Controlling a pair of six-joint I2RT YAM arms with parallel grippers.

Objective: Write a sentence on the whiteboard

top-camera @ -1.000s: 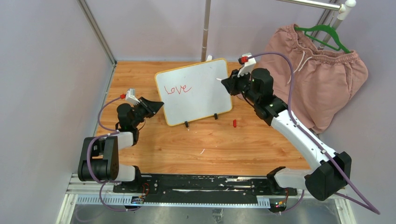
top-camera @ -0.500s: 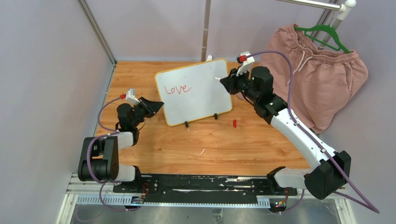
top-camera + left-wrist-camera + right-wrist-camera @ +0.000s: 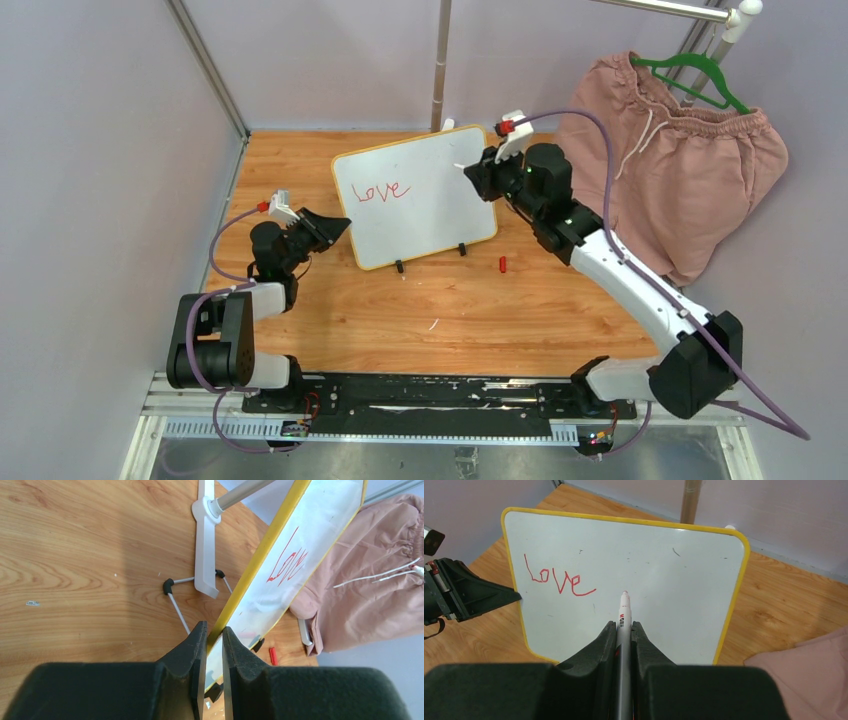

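The whiteboard (image 3: pixel 415 195), white with a yellow frame, stands tilted at the back of the table. The sentence (image 3: pixel 380 191) reads only "Love" in red, also in the right wrist view (image 3: pixel 556 580) and edge-on in the left wrist view (image 3: pixel 287 567). My left gripper (image 3: pixel 335 227) is shut on the whiteboard's left edge (image 3: pixel 235 605). My right gripper (image 3: pixel 478 172) is shut on a white marker (image 3: pixel 624 615), whose tip points at the board right of "Love", near its right side; I cannot tell if the tip touches.
A red marker cap (image 3: pixel 503 264) lies on the table right of the board's feet. Pink shorts (image 3: pixel 690 170) hang on a green hanger at the right. A metal post (image 3: pixel 441 65) stands behind the board. Grey walls enclose the left and back.
My right gripper with the marker has moved slightly left along the board's right side. The left gripper and the board have not moved. The writing is unchanged.
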